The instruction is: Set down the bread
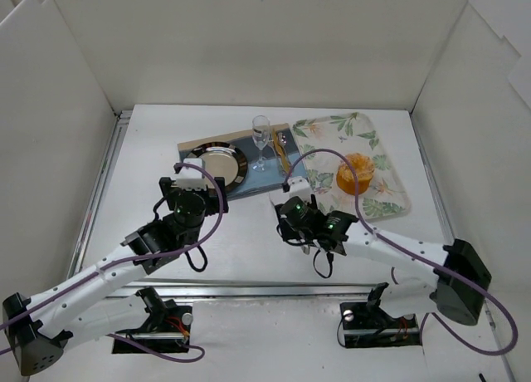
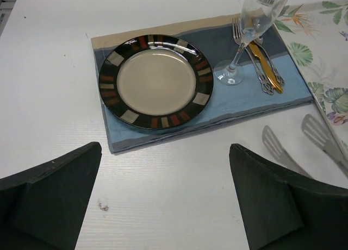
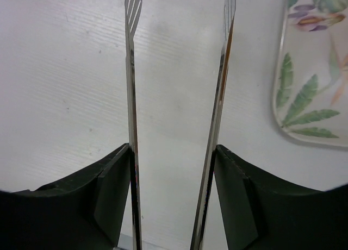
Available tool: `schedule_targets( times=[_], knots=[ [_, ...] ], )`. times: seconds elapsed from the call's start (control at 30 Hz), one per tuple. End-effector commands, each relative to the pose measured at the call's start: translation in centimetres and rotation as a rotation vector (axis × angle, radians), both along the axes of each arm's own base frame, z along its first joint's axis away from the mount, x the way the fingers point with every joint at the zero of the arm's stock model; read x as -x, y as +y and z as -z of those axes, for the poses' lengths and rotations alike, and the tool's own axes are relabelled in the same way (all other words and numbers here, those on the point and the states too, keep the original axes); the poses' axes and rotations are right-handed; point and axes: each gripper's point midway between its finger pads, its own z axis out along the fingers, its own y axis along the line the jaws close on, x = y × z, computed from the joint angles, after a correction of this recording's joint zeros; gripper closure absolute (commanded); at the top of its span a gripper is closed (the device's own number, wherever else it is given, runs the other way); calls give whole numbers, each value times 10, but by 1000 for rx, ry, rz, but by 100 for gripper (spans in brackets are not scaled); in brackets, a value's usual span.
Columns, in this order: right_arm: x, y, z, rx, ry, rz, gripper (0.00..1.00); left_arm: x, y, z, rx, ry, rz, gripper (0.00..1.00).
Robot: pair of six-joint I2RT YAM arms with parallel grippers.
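The bread, a golden-orange bun, sits on the leaf-patterned tray at the right. It is out of both wrist views. My right gripper is shut on metal tongs, whose two arms stand apart between its fingers over bare table left of the tray's edge. The tong tips also show in the left wrist view. My left gripper is open and empty, just in front of the placemat. The round plate with a dark patterned rim lies on that placemat.
A blue placemat holds the plate, a wine glass and a fork and gold knife. The glass stands between plate and tray. White walls close in the table on three sides.
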Motion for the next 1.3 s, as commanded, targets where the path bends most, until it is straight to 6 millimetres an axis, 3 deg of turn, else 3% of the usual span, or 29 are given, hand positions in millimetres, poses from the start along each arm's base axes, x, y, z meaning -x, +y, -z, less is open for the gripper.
schedule_targets(
  times=[0.0, 0.23, 0.43, 0.63, 0.9, 1.27],
  knots=[
    [-6, -22, -51, 2, -67, 87, 44, -2, -2, -22, 72, -50, -6, 0],
    [-23, -57, -126, -54, -147, 185, 44, 0, -2, -23, 86, -54, 4, 0],
    [-38, -116, -146, 17, -132, 339, 44, 0, -5, -22, 84, -49, 13, 0],
    [-47, -138, -150, 1, -91, 348, 44, 2, -6, -25, 105, -57, 26, 0],
    [-67, -152, -134, 63, -15, 320, 44, 1, -7, -24, 99, -51, 29, 0],
    [-81, -154, -113, 123, 41, 298, 45, 1, -9, -24, 95, -49, 38, 0]
  ],
)
